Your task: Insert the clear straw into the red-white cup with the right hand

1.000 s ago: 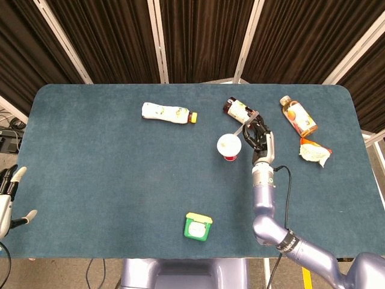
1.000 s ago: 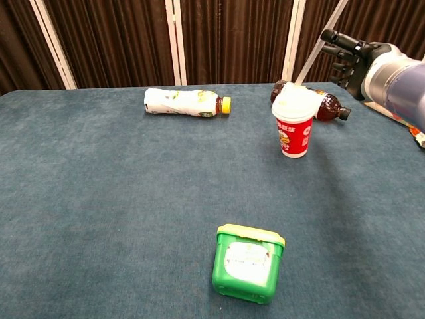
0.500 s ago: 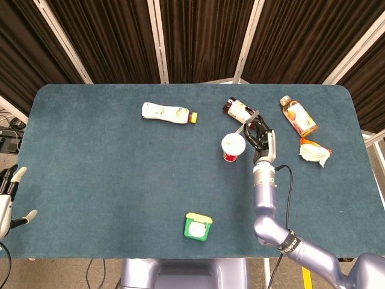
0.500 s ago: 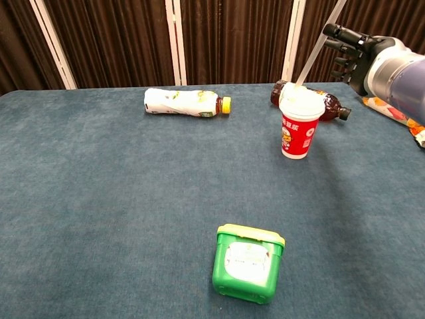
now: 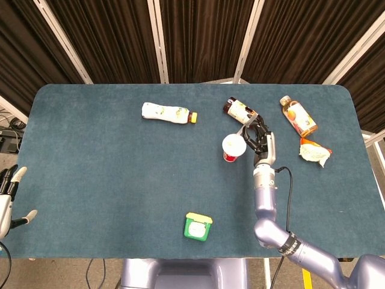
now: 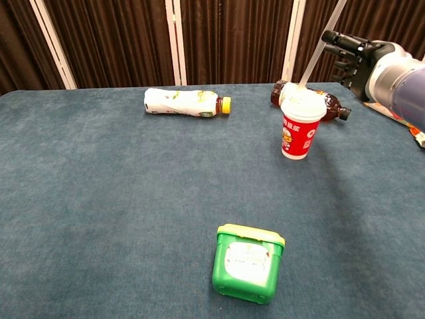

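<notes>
Your right hand (image 6: pixel 350 58) pinches the clear straw (image 6: pixel 317 50) high (thin, light, probably bendy); grip gently while guiding it into the red-white cup (image 6: pixel 300 129)

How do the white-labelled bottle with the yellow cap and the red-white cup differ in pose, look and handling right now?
The white-labelled bottle lies on its side; the red-white cup stands upright. The bottle ends in a yellow cap; the cup is red below a white lid. The bottle lies apart from both hands; at the cup's lid is the tip of the clear straw held by the right hand. Both rest on the blue table.
</notes>
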Action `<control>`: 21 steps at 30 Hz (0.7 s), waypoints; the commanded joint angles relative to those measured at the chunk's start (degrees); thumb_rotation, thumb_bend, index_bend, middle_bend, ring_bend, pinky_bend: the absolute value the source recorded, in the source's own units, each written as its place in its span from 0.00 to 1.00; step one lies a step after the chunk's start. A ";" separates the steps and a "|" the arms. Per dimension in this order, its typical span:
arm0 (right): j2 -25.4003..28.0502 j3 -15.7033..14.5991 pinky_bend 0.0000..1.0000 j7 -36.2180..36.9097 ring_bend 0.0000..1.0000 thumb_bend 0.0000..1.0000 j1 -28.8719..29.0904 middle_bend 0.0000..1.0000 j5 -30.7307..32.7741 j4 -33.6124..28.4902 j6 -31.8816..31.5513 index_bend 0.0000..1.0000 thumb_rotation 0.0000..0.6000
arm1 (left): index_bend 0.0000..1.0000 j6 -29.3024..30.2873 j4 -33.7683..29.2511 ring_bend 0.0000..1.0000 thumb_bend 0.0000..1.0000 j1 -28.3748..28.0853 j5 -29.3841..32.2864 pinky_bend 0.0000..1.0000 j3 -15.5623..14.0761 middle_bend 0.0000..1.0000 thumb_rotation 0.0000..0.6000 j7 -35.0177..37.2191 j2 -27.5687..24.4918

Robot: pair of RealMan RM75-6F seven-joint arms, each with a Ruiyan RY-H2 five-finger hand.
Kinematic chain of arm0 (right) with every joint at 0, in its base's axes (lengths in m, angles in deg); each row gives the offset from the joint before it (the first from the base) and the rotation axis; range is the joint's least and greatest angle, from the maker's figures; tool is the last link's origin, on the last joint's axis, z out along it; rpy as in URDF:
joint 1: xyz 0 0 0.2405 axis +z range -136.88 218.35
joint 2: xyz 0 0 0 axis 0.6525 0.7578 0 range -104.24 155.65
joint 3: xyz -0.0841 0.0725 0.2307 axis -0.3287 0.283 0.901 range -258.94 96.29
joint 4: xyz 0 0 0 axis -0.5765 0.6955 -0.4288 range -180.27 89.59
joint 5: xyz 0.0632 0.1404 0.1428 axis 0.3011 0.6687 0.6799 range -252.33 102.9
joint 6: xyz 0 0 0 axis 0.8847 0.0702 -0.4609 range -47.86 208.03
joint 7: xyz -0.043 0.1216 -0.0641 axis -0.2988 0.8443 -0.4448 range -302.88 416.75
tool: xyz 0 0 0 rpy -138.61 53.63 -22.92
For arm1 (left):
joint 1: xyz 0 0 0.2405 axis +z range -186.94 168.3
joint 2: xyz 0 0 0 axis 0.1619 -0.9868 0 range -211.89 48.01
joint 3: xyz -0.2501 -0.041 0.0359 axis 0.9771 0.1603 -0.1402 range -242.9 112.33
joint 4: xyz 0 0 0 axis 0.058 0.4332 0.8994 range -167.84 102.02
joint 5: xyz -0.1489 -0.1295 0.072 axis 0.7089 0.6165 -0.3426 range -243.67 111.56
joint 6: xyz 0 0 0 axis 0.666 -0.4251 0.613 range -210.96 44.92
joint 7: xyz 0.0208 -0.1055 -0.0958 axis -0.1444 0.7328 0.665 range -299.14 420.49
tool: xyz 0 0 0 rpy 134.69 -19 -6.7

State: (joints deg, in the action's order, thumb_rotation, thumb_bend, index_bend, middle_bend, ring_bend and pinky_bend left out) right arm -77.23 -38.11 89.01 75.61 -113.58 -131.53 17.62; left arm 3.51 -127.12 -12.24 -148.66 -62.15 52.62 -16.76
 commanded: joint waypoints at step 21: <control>1.25 -3.91 0.00 0.89 0.00 0.28 -1.32 0.08 -3.63 0.81 4.61 0.42 1.00 | 0.00 0.01 -0.04 0.00 0.05 -0.01 0.01 0.00 0.00 0.00 1.00 -0.06 0.00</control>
State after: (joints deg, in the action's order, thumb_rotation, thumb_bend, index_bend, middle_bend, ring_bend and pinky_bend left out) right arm -76.07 -41.88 89.76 74.38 -117.04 -130.78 22.02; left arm 3.52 -127.16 -12.24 -148.65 -62.15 52.57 -16.76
